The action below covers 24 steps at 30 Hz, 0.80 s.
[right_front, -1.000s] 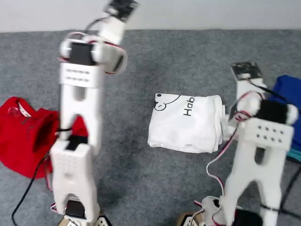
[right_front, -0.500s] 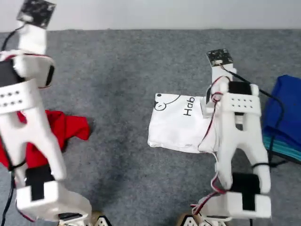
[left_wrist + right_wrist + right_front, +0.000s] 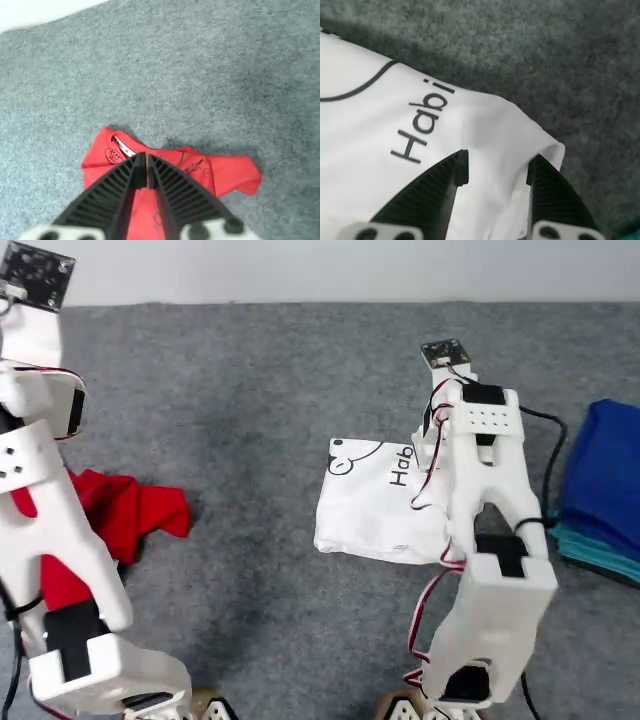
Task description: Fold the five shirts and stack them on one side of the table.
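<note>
Right pincer [image 3: 498, 160] newly over white shirt [image 3: 370, 515]

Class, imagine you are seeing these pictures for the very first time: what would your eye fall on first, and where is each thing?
The folded white shirt in the middle of the grey table stands out most, with the right gripper open just above its corner. At the table's left lies a crumpled red shirt, the shut left gripper above it. A blue folded pile sits at the right edge.

White arms [image 3: 487, 510], black ribbed hands [image 3: 499, 162].
</note>
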Available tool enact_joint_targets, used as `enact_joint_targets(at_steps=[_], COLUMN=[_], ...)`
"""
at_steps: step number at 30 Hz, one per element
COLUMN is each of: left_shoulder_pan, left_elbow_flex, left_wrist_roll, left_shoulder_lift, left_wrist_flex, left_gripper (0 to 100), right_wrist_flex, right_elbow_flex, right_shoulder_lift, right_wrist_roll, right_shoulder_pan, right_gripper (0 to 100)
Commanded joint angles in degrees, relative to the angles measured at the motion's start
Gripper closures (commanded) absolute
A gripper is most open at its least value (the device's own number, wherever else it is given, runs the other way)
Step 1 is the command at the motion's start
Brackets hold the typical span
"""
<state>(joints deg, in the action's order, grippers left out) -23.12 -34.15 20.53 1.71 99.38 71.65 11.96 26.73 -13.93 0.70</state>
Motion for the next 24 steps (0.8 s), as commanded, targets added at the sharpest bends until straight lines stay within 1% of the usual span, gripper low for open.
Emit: enact_joint_targets(at_steps=[1, 4, 6, 11, 16, 21, 24], left_shoulder_pan=[0.0, 0.0, 0.0, 0.0, 0.0, 0.0, 0.1], left_elbow_flex=[0.5, 0.7, 0.7, 1.0, 1.0, 1.0, 1.0], left_wrist_roll=[0.4, 0.4, 0.4, 0.4, 0.3, 0.3, 0.3], left_shoulder_lift=[-2.4, -2.4, -2.4, -2.4, -2.5, -2.4, -2.4], left_wrist_flex=[1.2, 1.1, 1.1, 1.1, 1.1, 1.1, 1.1], left_gripper=[99, 99, 99, 99, 99, 99, 99], right_wrist_flex=[0.6, 0.6, 0.6, 0.6, 0.6, 0.7, 0.6], right_elbow_flex=[5.2, 6.2, 6.2, 6.3, 6.5, 11.5, 14.3], right_shoulder_lift=[1.8, 2.6, 2.6, 2.5, 2.5, 2.7, 3.2], right_wrist_roll=[0.4, 0.3, 0.2, -0.3, -5.0, -7.5, -9.3], right_shoulder_pan=[-0.7, -0.7, -0.4, 1.9, 5.5, 9.9, 10.5], right_gripper=[88.4, 96.4, 99.1, 98.8, 98.8, 98.8, 98.8])
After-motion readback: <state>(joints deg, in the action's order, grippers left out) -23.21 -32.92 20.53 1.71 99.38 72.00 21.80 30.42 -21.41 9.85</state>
